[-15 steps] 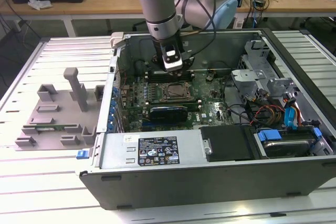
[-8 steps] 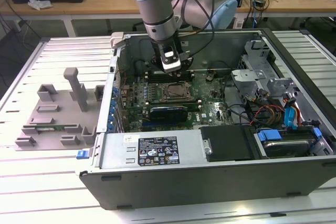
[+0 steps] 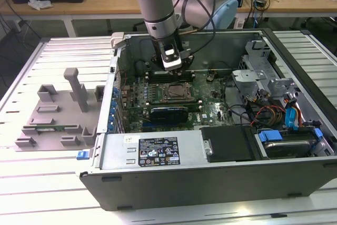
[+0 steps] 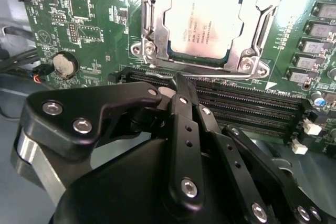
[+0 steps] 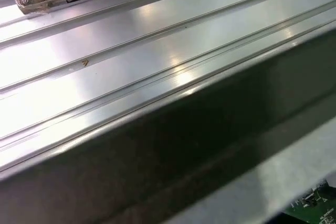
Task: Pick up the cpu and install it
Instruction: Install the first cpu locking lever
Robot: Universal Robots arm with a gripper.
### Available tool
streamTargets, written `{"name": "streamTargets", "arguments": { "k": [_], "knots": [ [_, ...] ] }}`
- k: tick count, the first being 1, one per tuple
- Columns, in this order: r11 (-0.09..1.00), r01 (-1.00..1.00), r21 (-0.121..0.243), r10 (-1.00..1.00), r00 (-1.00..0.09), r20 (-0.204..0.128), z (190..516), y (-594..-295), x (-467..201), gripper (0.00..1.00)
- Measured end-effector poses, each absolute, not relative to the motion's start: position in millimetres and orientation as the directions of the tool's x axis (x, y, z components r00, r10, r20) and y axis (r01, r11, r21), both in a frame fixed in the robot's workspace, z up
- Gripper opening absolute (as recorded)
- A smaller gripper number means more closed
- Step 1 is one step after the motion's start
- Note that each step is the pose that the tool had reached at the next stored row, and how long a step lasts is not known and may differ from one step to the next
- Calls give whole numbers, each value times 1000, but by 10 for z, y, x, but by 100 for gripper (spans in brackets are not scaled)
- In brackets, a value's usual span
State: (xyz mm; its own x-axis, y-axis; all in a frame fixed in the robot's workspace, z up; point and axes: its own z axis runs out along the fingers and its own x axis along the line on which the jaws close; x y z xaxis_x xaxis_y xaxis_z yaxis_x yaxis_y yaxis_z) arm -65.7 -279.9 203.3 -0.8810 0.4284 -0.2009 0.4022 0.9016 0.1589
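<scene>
While the arm hangs over the open grey computer case [image 3: 210, 175] in the exterior view, the black gripper [image 3: 172, 62] sits just beyond the dark square socket frame [image 3: 176, 93]. Second wrist view: silver square cpu [image 4: 202, 20] lies seated in that frame, the gripper's fingers [image 4: 181, 103] together, empty; any retreat should go straight up.

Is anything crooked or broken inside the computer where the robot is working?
Nothing stands out. In the second wrist view the cpu lies flat and square inside its metal socket frame on the green motherboard, with no tilt or damage showing. The gripper sits just beside the socket, over the black memory slots.
</scene>
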Motion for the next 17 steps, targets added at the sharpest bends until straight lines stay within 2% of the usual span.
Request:
{"name": "streamTargets", "arguments": {
  "k": [4,13,17],
  "knots": [
    [902,399,168,428,-876,-220,2009,-2799,-659,11],
    [902,398,169,428,-876,-223,1958,-2816,-660,11],
    [902,398,169,428,-876,-223,2042,-2816,-660,11]
  ]
}}
